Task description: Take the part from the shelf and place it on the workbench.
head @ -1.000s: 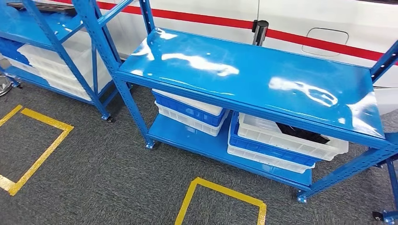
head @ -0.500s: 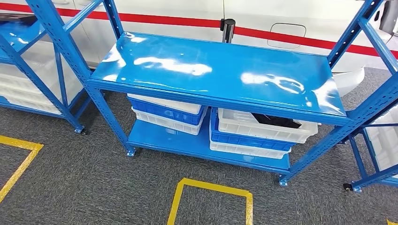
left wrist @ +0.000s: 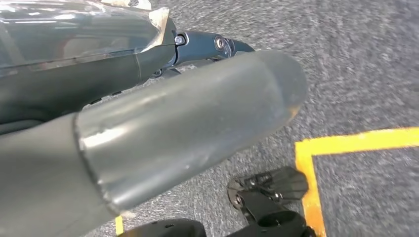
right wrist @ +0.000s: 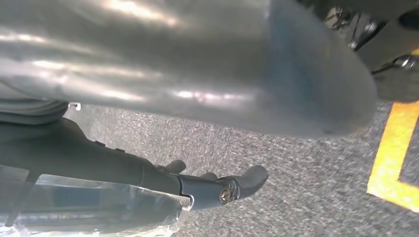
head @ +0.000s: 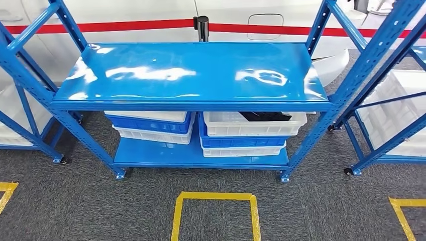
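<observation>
A: What are the hands doing?

B: The left hand [left wrist: 163, 123] hangs over grey carpet, its thick grey thumb stretched out and the darker fingers [left wrist: 217, 44] lying straight alongside. Nothing is in its grasp and it touches nothing. The right hand [right wrist: 207, 74] looks much the same: thumb extended, dark fingers [right wrist: 237, 185] apart from it, holding nothing above the carpet and a strip of yellow floor tape [right wrist: 395, 153].

A: And the part?

B: From the head view, a blue steel shelf [head: 191, 75] stands straight ahead with a glossy top board. Under it, on the lower board, sit two stacks of crates. The left stack [head: 150, 128] is white and blue. The right stack [head: 246, 135] has a white crate [head: 251, 125] on top, and the black part [head: 266, 116] lies inside it, toward the crate's right half. It is flat and dark; the top board hides much of it, so its shape cannot be told.

A: Anything further right?

B: Another blue rack [head: 387, 100] holding white bins [head: 397, 120].
</observation>
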